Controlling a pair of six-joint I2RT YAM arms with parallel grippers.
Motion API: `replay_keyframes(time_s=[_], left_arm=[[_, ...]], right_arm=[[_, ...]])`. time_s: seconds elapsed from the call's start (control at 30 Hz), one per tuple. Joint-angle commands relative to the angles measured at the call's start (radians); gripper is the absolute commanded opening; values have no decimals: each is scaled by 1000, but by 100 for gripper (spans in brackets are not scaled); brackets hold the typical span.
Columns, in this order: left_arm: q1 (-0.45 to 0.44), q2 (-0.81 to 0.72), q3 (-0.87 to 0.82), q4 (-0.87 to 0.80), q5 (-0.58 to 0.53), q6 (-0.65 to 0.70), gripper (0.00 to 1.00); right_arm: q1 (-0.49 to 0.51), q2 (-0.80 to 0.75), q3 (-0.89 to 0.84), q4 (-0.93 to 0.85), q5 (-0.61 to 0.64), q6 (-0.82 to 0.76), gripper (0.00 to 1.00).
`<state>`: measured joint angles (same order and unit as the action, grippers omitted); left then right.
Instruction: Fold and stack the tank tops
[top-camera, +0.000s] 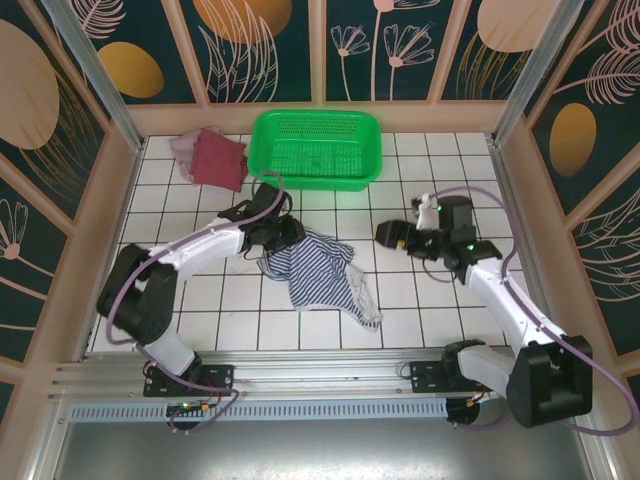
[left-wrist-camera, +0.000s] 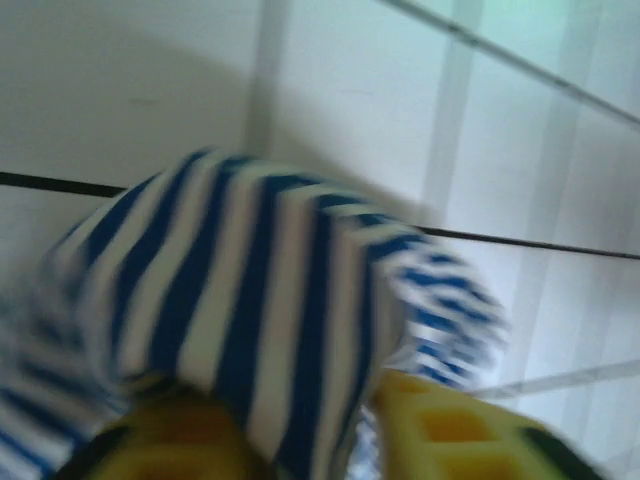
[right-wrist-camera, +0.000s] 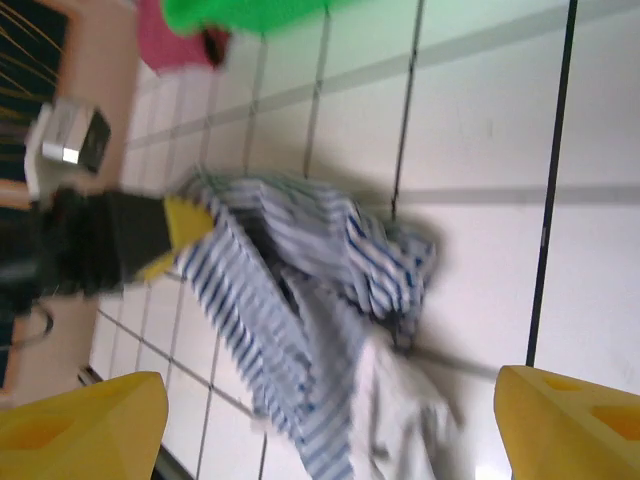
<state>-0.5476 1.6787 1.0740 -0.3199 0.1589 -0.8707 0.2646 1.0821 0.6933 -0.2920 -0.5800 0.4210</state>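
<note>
Near the middle of the desk (top-camera: 230, 312) the striped tank top (top-camera: 318, 272) lies crumpled, cloth between the left fingers (left-wrist-camera: 455, 432) (grip cannot be told) and right fingers (right-wrist-camera: 575, 425) wide apart, empty; spreading it flat likely precedes folding.

We see a white tiled table (top-camera: 400, 330); dark panels (top-camera: 260, 50) painted with leaves and orange ovals wall it on three sides.
</note>
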Motion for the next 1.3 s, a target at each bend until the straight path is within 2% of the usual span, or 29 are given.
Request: replay_keyframes(time_s=[0.0,0.07,0.13,0.17,0.27,0.43,0.57,0.63,0.83,1.03,1.1,1.2,1.27], left_arm=[[23,0,98,-74,-165,121,43],[23,-41,108,-137,-189,130,50],[24,-133,57,-163,-186,106,61],[22,-187,14,-174,-171,79,63],[-20,-336,-153,-178,-99,-25,64],[-191,-459,-403,-67,-28,-218,62],[-289,-469,-513,74,-5,-305,60],[-322,-429,-528,141,6,-311,60],[-330,-310,-510,260,-8,-280,59],[-331,-232,-471,254,-29,-238,49],[-331,-214,-464,243,-20,-229,40],[-331,-211,-444,213,-56,-212,21],[-330,-209,-407,200,-74,-203,19]], right_arm=[[123,-58,-71,-17,171,147,85],[194,-79,-110,-44,196,212,83],[269,-99,-135,-92,240,249,82],[297,-110,-149,-119,262,277,82],[376,-136,-199,-165,308,339,81],[446,-130,-280,-82,316,400,78],[557,-70,-296,-57,364,423,77],[564,-48,-322,2,370,438,74],[571,73,-284,75,408,401,64],[557,119,-276,152,388,397,40],[541,118,-283,160,376,393,30],[510,86,-275,158,357,383,25],[489,61,-258,145,345,375,22]])
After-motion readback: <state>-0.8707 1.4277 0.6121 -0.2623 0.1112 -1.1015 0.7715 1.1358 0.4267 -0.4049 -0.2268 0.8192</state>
